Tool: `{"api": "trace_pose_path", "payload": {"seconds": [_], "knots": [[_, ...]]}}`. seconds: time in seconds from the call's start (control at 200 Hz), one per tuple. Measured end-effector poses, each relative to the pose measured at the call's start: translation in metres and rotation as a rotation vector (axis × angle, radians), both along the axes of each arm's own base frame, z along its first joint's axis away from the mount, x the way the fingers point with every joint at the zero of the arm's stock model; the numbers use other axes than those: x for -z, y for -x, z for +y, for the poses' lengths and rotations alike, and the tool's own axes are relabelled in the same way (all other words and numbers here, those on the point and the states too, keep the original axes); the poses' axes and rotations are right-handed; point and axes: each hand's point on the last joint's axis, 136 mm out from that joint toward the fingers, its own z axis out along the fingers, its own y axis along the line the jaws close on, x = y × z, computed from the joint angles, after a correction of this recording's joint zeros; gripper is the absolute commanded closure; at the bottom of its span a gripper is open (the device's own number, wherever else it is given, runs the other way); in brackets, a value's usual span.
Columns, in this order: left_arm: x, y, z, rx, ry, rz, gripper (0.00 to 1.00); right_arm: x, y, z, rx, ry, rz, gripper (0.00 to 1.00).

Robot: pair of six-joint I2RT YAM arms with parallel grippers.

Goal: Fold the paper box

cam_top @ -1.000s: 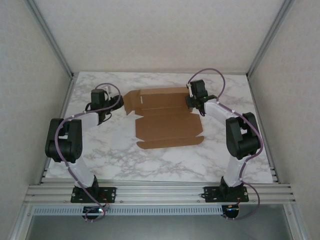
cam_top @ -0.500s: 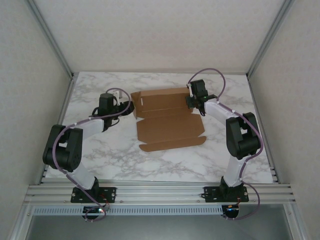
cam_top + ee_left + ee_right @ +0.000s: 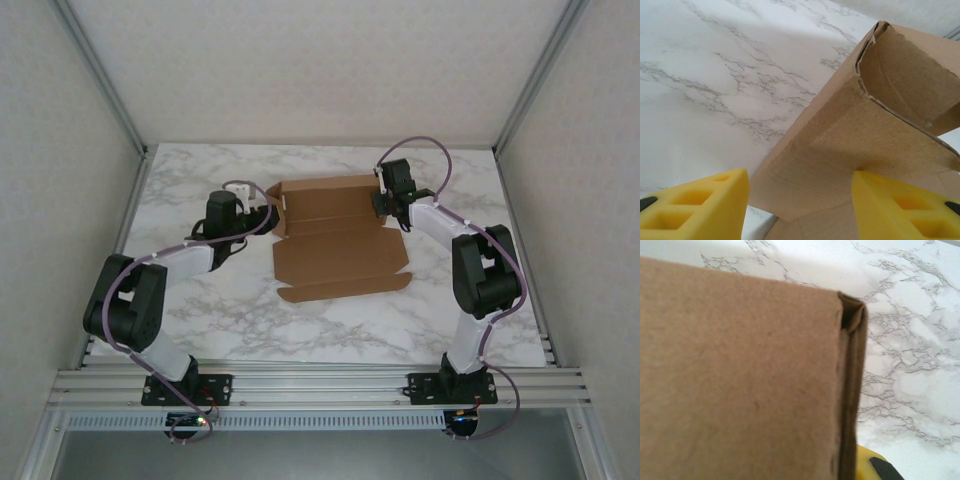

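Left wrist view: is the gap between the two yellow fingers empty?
No, a flap of the paper box reaches into the gap between the yellow fingers.

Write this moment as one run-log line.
task: fold paper box | left end effector: open, astride raised left flap | right end effector: shut on right wall | box: partly folded

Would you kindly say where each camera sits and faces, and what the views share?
Top external: above and behind, looking down on the marble table; left arm, right arm, left gripper, right gripper.
Left wrist: on that arm, facing a raised flap; two yellow fingers.
Right wrist: close on a folded wall; one yellow fingertip.
Shared: the paper box and table.
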Motion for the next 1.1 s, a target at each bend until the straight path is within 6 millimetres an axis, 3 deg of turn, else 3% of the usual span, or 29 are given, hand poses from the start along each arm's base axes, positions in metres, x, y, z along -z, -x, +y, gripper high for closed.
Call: {"api": "trace_pose_path", "payload": {"seconds": [0.511, 0.821, 1.101], "knots": [[-0.004, -0.017, -0.012, 0.111, -0.156, -0.129, 0.43, 0.0, 0.001, 0.003, -0.014, -0.014, 0.005, 0.96], [-0.02, -0.026, -0.039, 0.195, -0.221, -0.228, 0.43, 0.0, 0.001, 0.004, -0.016, -0.017, 0.005, 0.96], [-0.016, -0.034, -0.035, 0.166, -0.264, -0.259, 0.43, 0.0, 0.001, 0.004, -0.016, -0.017, 0.005, 0.96]]}}
